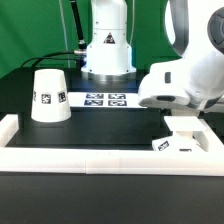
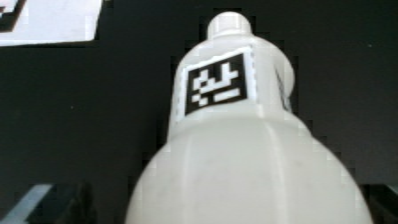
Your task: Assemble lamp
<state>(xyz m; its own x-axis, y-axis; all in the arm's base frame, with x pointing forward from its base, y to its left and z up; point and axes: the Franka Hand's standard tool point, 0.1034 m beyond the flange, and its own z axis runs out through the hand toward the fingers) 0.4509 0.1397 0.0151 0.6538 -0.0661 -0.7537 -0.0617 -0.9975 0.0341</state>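
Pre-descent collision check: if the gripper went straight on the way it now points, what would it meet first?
Most likely the bulb: it fills the wrist view dead ahead of the gripper. Depth is unclear, so they may already be touching.

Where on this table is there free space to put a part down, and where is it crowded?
Bare black table lies between the marker board and the long white rail, and also in front of the shade. It is crowded on the exterior view's right, where the hand hangs over the base.
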